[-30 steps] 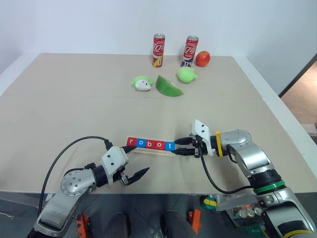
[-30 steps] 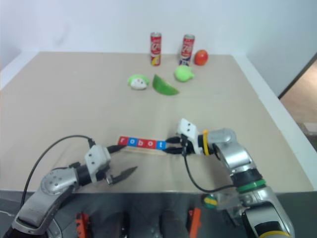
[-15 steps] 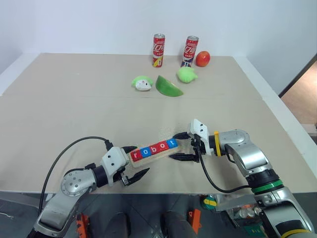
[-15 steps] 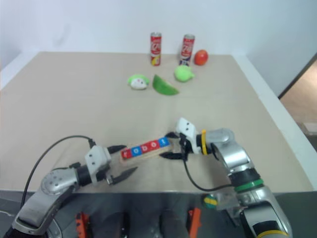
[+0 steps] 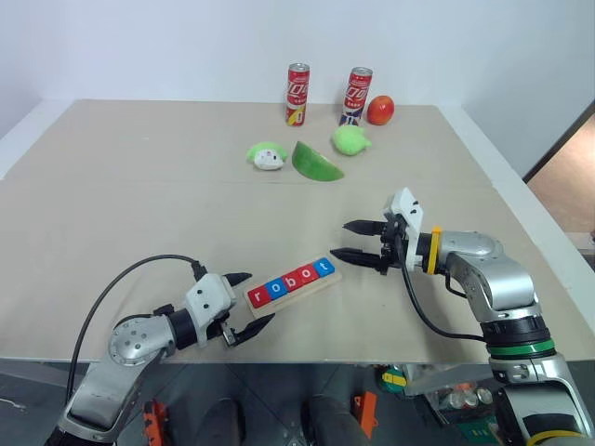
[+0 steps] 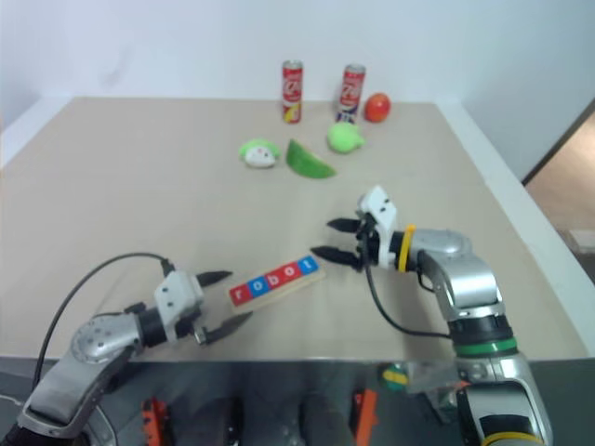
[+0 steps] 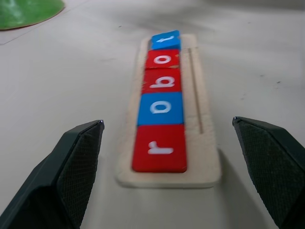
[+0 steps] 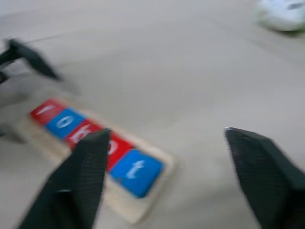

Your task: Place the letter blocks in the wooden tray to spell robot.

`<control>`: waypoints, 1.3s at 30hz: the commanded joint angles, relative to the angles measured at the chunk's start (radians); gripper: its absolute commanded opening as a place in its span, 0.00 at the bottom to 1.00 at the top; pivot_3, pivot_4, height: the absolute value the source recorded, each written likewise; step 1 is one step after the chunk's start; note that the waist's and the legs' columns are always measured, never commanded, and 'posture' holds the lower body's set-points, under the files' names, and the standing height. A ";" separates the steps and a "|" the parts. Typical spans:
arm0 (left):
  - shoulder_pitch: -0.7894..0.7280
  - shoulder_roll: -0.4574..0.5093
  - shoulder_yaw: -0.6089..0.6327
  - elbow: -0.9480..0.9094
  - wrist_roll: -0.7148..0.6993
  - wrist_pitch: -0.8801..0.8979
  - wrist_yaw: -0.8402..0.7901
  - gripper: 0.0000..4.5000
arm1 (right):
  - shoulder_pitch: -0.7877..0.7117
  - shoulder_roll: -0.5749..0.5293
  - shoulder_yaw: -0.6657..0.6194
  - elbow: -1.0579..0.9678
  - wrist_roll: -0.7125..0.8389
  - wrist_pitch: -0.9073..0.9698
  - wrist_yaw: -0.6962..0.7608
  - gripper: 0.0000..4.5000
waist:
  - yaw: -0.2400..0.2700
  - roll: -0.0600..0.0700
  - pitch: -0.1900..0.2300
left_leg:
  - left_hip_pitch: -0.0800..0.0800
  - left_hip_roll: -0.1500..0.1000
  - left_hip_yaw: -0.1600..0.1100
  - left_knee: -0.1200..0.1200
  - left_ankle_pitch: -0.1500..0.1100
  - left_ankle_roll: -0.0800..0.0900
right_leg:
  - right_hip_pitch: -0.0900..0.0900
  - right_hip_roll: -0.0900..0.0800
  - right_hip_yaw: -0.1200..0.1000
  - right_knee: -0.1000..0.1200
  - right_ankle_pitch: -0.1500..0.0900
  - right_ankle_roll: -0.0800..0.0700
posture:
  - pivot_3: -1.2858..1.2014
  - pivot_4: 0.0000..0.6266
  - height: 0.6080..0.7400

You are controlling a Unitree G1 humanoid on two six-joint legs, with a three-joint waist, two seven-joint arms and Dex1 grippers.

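The wooden tray (image 5: 316,285) lies slanted on the table near its front edge. In it, several letter blocks (image 5: 290,282) in red and blue spell "robot", also seen as letter blocks (image 7: 161,102) on the tray (image 7: 206,143). My left gripper (image 5: 260,298) is open, its fingers (image 7: 78,167) standing to either side of the tray's "r" end without touching it. My right gripper (image 5: 339,238) is open and empty, raised above the table just beyond the "t" end. From the right wrist, the gripper (image 8: 167,130) looks down on the blue "t" block (image 8: 136,170).
Two drink cans (image 5: 298,93) (image 5: 359,95) and a red fruit (image 5: 380,110) stand at the table's far edge. A green-white toy (image 5: 268,155), a green slice (image 5: 316,163) and a green lump (image 5: 351,140) lie in front of them. The table's right edge (image 5: 548,246) is close to my right arm.
The tray has swung from level to slanted, its "r" end now between my left fingers. My right gripper let go of the "t" end, opened, then rose and drew off to the right.
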 commanded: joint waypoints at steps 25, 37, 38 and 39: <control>0.052 -0.005 0.085 -0.013 -0.033 -0.026 0.009 1.00 | 0.185 -0.014 0.094 -0.213 0.022 0.023 -0.055 0.01 | 0.000 0.000 0.000 | -0.001 0.000 0.000 -0.001 0.000 0.000 | -0.002 0.000 0.000 0.000 0.000 0.000 | 0.52 0.24 1.00; 0.048 -0.004 0.086 -0.006 -0.022 -0.027 0.019 1.00 | 0.126 0.002 0.132 -0.118 -0.021 -0.044 -0.024 0.01 | 0.000 0.000 0.000 | -0.001 0.000 0.000 -0.001 0.000 0.000 | -0.002 0.000 0.000 0.000 0.000 0.000 | 0.52 0.24 1.00; 0.047 -0.003 0.088 -0.005 -0.023 -0.026 0.019 1.00 | 0.119 0.004 0.128 -0.116 -0.020 -0.048 -0.025 0.01 | 0.000 0.000 0.000 | -0.001 0.000 0.000 -0.001 0.000 0.000 | -0.002 0.000 0.000 0.000 0.000 0.000 | 0.52 0.24 1.00; 0.045 -0.002 0.094 -0.003 -0.025 -0.025 0.020 1.00 | 0.113 0.006 0.120 -0.114 -0.018 -0.050 -0.028 0.01 | 0.000 0.000 0.000 | -0.001 0.000 0.000 -0.001 0.000 0.000 | -0.002 0.000 0.000 0.000 0.000 0.000 | 0.52 0.24 1.00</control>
